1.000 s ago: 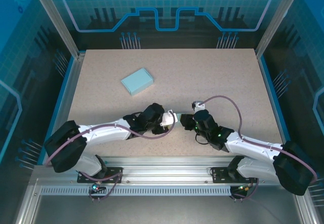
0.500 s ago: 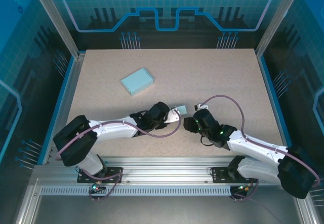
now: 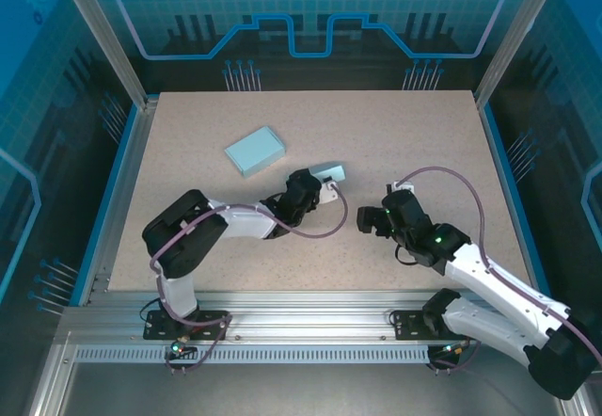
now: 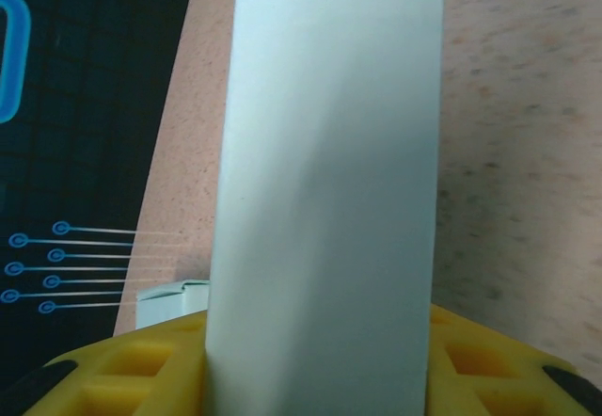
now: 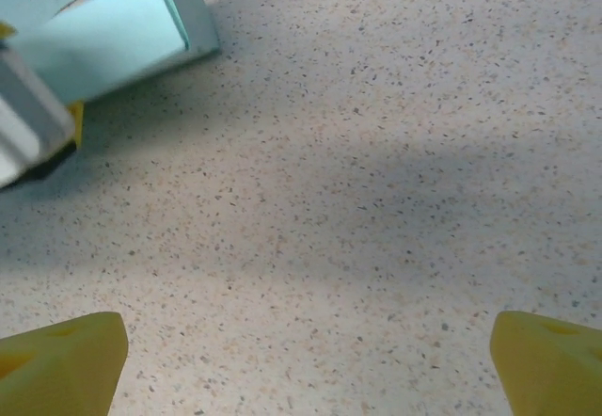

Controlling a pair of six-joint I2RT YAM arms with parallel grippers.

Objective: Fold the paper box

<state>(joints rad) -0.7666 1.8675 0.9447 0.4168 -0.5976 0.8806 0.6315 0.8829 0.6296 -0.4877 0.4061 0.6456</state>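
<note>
Paper box [image 3: 329, 171] is cut off at the top edge of the left wrist view, and its near end is buried between yellow pads [image 4: 141, 369]. The left gripper [image 3: 323, 186] clamps it near mid-table [image 3: 423, 134], just right of a second box [image 3: 255, 150], with the arm stretched forward. The right gripper [image 3: 363, 220] hovers nearby, jaws wide and empty.

Two pale blue paper boxes on count: first box [image 3: 329, 170] pinched between the fingers of the left gripper [image 3: 323, 184], second box [image 3: 255, 151] lying flat off to that gripper's left, apart from it. Two arms: left arm [image 3: 235, 223] and right arm [image 3: 480, 270]. Two grippers, counting the right gripper [image 3: 366, 218], spread wide with nothing between. Two purple cables: left cable [image 3: 310, 232], right cable [image 3: 451, 176]. One speckled table [image 3: 404, 124].
</note>
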